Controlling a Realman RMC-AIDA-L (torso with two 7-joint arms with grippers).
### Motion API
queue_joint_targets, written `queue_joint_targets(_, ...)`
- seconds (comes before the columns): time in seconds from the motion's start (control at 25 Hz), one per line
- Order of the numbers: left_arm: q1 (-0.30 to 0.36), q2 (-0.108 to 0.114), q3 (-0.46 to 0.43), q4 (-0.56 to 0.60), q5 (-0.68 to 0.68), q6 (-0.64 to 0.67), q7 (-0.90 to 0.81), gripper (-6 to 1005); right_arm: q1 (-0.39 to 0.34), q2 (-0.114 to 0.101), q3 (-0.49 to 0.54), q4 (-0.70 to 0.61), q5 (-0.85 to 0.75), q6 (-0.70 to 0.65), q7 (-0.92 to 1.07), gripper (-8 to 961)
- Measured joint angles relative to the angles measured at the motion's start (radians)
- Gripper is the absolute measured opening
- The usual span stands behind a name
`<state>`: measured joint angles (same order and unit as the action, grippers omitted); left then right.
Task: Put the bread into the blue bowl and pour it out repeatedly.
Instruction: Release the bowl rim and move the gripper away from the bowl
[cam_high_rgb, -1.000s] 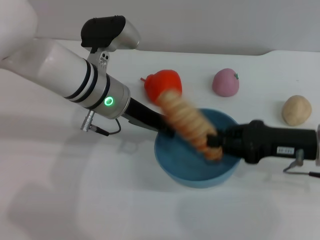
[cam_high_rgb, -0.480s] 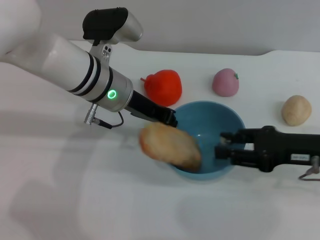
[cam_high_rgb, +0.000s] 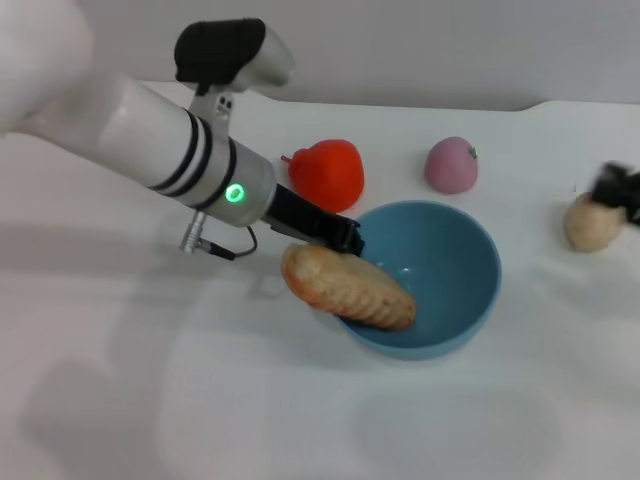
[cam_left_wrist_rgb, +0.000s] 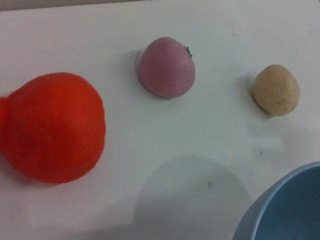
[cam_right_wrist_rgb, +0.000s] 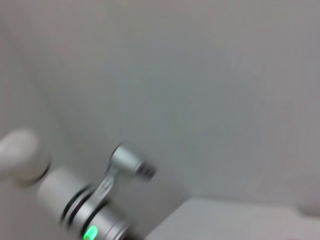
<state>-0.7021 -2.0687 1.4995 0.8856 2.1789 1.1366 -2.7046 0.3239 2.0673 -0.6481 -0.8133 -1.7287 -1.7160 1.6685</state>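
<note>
The blue bowl (cam_high_rgb: 450, 260) sits tilted at the table's middle; its rim also shows in the left wrist view (cam_left_wrist_rgb: 285, 210). The bread (cam_high_rgb: 347, 285), a golden-tan loaf slice, lies across the bowl's left rim, one end inside and the other sticking out over the table. My left gripper (cam_high_rgb: 340, 235) reaches down from the upper left and grips the bowl's back-left rim, just behind the bread. My right gripper (cam_high_rgb: 620, 185) is a dark blur at the far right edge, well away from the bowl and above the beige ball.
A red fruit (cam_high_rgb: 328, 173) (cam_left_wrist_rgb: 52, 127) lies behind the bowl to the left. A pink fruit (cam_high_rgb: 451, 165) (cam_left_wrist_rgb: 166, 67) lies behind it. A beige round ball (cam_high_rgb: 590, 222) (cam_left_wrist_rgb: 276, 90) lies at the far right. The right wrist view shows the wall, my left arm (cam_right_wrist_rgb: 95, 215) and part of the white table top.
My right gripper let go of the bread and pulled back fast to the far right edge. The bread dropped and now rests across the bowl's left rim. The bowl shifted slightly right.
</note>
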Motion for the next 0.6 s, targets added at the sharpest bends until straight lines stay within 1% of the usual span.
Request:
queue_joint_targets(0.04,0.004,0.000,0.046,-0.004,-0.023,-0.032,-0.001,25,-0.019,0.000,0.078,0.004,0.001,-0.011,-0.001,509)
queue_joint_targets(0.08,0.005,-0.001,0.069,-0.008,-0.036,-0.047,-0.001,30,-0.027,0.000,0.107,0.006,0.000,-0.016,-0.002,509)
queue_joint_targets(0.12,0.005,-0.001,0.069,-0.008,-0.036,-0.047,-0.001,34,-0.036,0.000,0.134,0.007,-0.001,-0.023,-0.003,509)
queue_joint_targets(0.16,0.005,0.000,0.090,-0.014,-0.051,-0.064,-0.001,39,-0.036,0.000,0.134,0.007,-0.001,-0.023,-0.003,509)
queue_joint_targets(0.32,0.000,0.000,0.180,-0.038,-0.089,-0.127,0.001,57,-0.063,0.002,0.191,0.010,-0.006,-0.040,-0.010,509)
queue_joint_targets(0.48,-0.004,-0.001,0.233,-0.041,-0.094,-0.171,-0.001,76,-0.074,0.003,0.203,0.031,-0.006,-0.044,-0.032,509)
queue_joint_targets(0.6,-0.003,-0.001,0.253,-0.042,-0.094,-0.188,-0.005,87,-0.074,0.002,0.204,0.039,-0.007,-0.044,-0.034,509)
